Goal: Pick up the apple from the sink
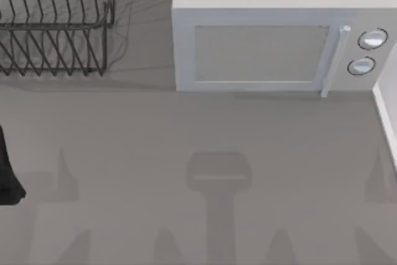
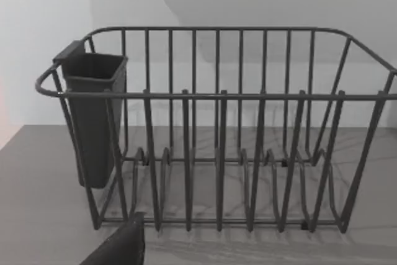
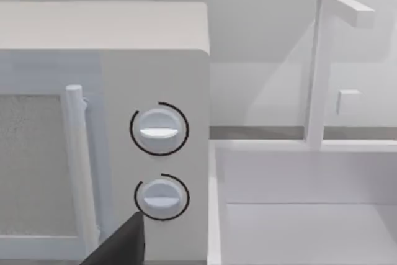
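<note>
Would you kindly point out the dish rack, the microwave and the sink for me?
dish rack (image 2: 217, 96), left wrist view, on its front top rail.
microwave (image 1: 260, 54), top view, on its door window.
sink (image 3: 310, 221), right wrist view, on its basin floor.

On the bench (image 1: 186, 128) stand 1 microwave (image 1: 273, 35) and 1 wire dish rack (image 1: 56, 23). The microwave carries 2 round knobs, an upper knob (image 3: 159, 130) and a lower knob (image 3: 162, 197), plus 1 door handle (image 3: 77, 166). The rack holds 1 dark cutlery cup (image 2: 93, 116). Beside the microwave is 1 white sink (image 3: 310, 215) with 1 faucet (image 3: 322, 60).
</note>
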{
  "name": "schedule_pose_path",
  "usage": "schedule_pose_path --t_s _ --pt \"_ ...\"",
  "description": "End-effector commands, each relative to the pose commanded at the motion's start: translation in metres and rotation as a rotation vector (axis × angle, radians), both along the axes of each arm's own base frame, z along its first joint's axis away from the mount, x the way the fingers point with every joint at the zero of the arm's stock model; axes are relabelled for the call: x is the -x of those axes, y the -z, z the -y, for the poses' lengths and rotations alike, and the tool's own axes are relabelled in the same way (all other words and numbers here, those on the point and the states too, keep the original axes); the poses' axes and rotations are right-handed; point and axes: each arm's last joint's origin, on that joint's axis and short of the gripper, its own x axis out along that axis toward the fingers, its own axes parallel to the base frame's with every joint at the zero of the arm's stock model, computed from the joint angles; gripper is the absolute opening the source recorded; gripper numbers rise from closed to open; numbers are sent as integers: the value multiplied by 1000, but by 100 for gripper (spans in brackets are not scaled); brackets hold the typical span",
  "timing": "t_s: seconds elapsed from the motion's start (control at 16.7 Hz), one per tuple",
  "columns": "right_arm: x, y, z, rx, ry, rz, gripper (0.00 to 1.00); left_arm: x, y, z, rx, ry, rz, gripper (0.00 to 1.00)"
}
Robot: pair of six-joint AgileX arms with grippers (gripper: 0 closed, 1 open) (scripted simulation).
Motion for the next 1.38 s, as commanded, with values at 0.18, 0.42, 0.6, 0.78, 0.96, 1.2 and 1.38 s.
schedule_pose_path --t_s 0.18,0.42,0.6,0.78,0.96,1.2,1.38 --pt "0 -1 0 1 1 -6 100 0 0 0 0 0 0 100" --pt "-3 -20 2 21 20 -96 100 0 0 0 0 0 0 100" --pt "-14 -45 5 45 43 -227 100 0 0 0 0 0 0 100" --pt "-37 -73 11 69 65 -401 100 0 0 0 0 0 0 100" --pt "-75 -97 21 89 81 -604 100 0 0 0 0 0 0 100" --pt "-143 -108 44 95 88 -891 100 0 0 0 0 0 0 100" --pt "-195 -97 68 82 81 -1098 100 0 0 0 0 0 0 100"
